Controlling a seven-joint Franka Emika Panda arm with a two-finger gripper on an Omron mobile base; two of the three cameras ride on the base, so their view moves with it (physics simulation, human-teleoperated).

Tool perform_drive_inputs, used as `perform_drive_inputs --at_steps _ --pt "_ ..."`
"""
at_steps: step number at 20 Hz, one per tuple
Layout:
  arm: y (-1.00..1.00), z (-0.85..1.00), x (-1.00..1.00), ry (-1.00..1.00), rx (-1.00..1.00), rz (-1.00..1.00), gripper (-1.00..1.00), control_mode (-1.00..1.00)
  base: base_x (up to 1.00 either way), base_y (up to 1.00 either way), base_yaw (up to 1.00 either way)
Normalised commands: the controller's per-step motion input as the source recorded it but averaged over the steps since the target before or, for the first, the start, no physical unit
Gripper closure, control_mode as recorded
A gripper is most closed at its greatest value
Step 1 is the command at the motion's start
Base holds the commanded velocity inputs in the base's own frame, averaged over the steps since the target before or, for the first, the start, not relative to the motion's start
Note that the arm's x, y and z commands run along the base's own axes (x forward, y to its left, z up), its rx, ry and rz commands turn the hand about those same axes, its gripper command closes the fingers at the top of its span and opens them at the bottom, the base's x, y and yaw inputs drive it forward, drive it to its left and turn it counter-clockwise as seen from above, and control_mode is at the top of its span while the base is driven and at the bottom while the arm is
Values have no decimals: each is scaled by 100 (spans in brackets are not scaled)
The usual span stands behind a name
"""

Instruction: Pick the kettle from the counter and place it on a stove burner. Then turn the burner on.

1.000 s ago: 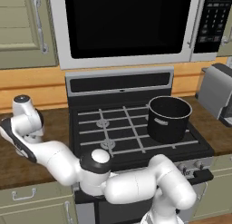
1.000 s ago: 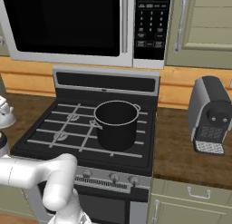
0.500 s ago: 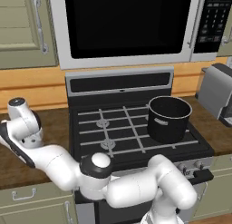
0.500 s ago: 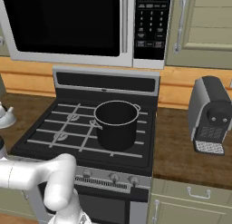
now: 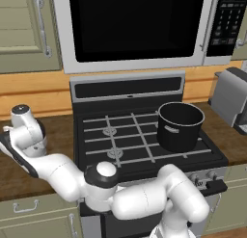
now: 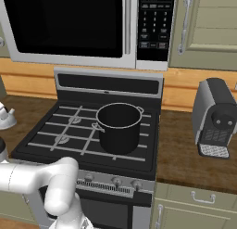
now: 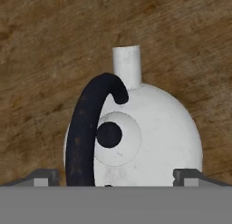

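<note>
The stovetop (image 5: 144, 136) carries a large black pot (image 5: 180, 126) on its right side; the two left burners under the grate bars are free, the front-left stove burner (image 5: 115, 153) being the nearest to the arm. The pot reduces the usable placement area, so a transfer that swings wide risks a collision with its rim or handle.

The worktop (image 7: 50, 41) to the left of the stove holds the kettle (image 7: 136, 137). In the hand view it sits directly beneath the hand, spout pointing to the top of that view, with the black arched handle (image 7: 86, 128) crossing the dome left of centre.

The gripper (image 7: 120, 177) is fully spread and holds nothing. The fingers (image 7: 43, 175) stand on either side of the dome at its widest part, apparently above it and not touching.

Failure risks from this pose:
- Closing on the smooth round body may squeeze the kettle out of the grip.
- The handle lies off-centre; one finger may land on it during descent and tip or push the kettle.
- A marginal grip may let the kettle swing or drop over the grate bars.
</note>
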Motion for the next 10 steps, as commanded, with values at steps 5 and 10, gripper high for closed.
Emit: perform_drive_inputs --at_steps 5,10 --pt "-23 -1 -8 9 0 -1 -100 -100 0 0 0" --pt "-32 -4 -34 12 0 -4 -100 -100 0 0 0"
